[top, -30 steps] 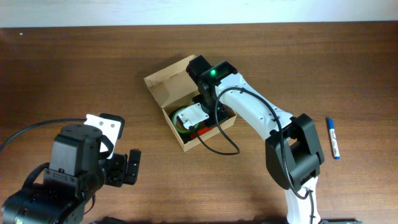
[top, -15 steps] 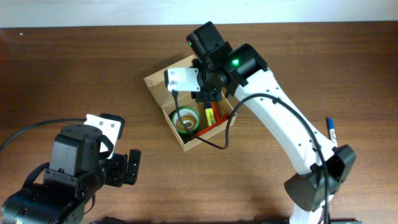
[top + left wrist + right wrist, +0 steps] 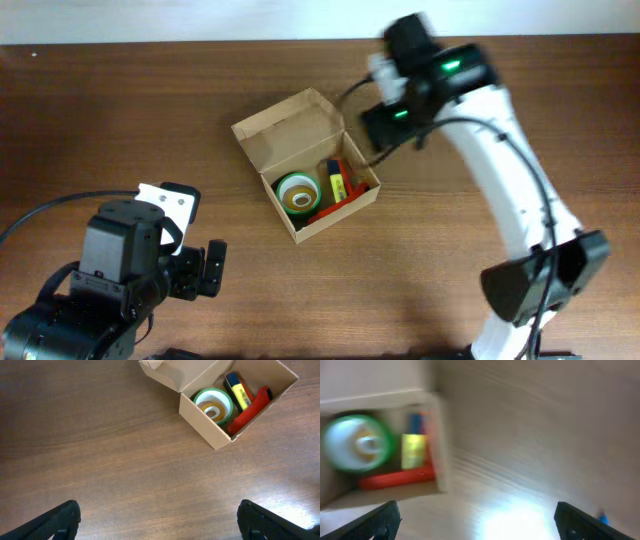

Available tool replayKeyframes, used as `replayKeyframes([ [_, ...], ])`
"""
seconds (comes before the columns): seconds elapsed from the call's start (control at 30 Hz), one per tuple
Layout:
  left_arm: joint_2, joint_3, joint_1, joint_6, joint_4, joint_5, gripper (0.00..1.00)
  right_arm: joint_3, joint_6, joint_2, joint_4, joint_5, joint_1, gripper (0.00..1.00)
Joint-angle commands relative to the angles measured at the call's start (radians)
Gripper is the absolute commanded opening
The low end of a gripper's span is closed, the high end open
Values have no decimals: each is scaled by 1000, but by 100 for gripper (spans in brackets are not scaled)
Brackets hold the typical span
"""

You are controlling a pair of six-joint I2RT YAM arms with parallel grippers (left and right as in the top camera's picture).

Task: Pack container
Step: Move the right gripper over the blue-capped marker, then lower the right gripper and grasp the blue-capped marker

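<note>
The container (image 3: 286,130), a brown cardboard box with its flap lid folded back, sits mid-table. Inside lie a green tape roll (image 3: 296,192), a yellow marker (image 3: 337,181) and a red item (image 3: 334,209). My right gripper (image 3: 388,122) is blurred, just beyond the box's right corner. In the right wrist view it (image 3: 477,522) is open over bare table, with the box (image 3: 380,492) at the left. My left gripper (image 3: 205,270) rests near the front left, open. In its wrist view it (image 3: 160,525) holds nothing, and the box (image 3: 205,427) lies far ahead.
The wooden table (image 3: 150,110) runs to a pale back edge at the top of the overhead view. A small blue object (image 3: 603,518) shows at the lower right of the right wrist view. The right arm (image 3: 520,200) stretches across the table's right side.
My right gripper has risen out of the container and swung back and to the right of it, its jaws spreading wide. The box's contents stay put. The left arm has not moved.
</note>
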Motion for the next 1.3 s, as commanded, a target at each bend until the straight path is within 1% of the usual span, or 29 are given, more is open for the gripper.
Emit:
replayKeyframes([
  [0.0,-1,3,2,19,0,11,100,15,58,-35,-27,32,-150,99],
  [0.13,-1,3,2,19,0,11,100,15,58,-43,-72,27,-398,99],
  [0.2,-1,3,2,19,0,10,100,15,58,-57,-79,-6,-524,99],
  [0.23,-1,3,2,19,0,11,100,15,58,-66,-86,-37,-562,99],
  [0.3,-1,3,2,19,0,11,100,14,58,-95,-90,-62,-607,99],
  [0.4,-1,3,2,19,0,11,100,14,57,-146,-89,-60,-613,99],
  [0.47,-1,3,2,19,0,11,100,-21,57,-156,-77,-63,-613,99],
  [0.53,-1,3,2,19,0,11,100,-216,46,-229,49,-53,-613,99],
  [0.63,-2,3,2,19,0,10,100,-600,3,-427,348,-5,-621,99],
  [0.7,-1,3,2,19,0,11,100,-767,-29,-513,480,5,-643,99],
  [0.73,-2,3,2,19,0,11,100,-818,-29,-529,516,6,-653,99],
  [0.77,-2,3,2,19,0,11,100,-874,-29,-535,549,10,-669,99],
  [0.83,-1,3,2,19,0,11,100,-930,-29,-534,587,11,-705,99],
  [0.93,-1,3,2,19,0,11,100,-961,-29,-525,633,13,-766,99],
  [1.0,-2,3,2,19,0,11,100,-968,-29,-479,653,5,-812,99],
  [1.07,-2,3,2,19,0,11,100,-968,-30,-426,652,2,-826,99],
  [1.23,-1,3,2,19,0,11,100,-968,-29,-282,632,0,-829,100],
  [1.27,-1,3,2,19,0,11,100,-968,-29,-257,630,2,-829,97],
])
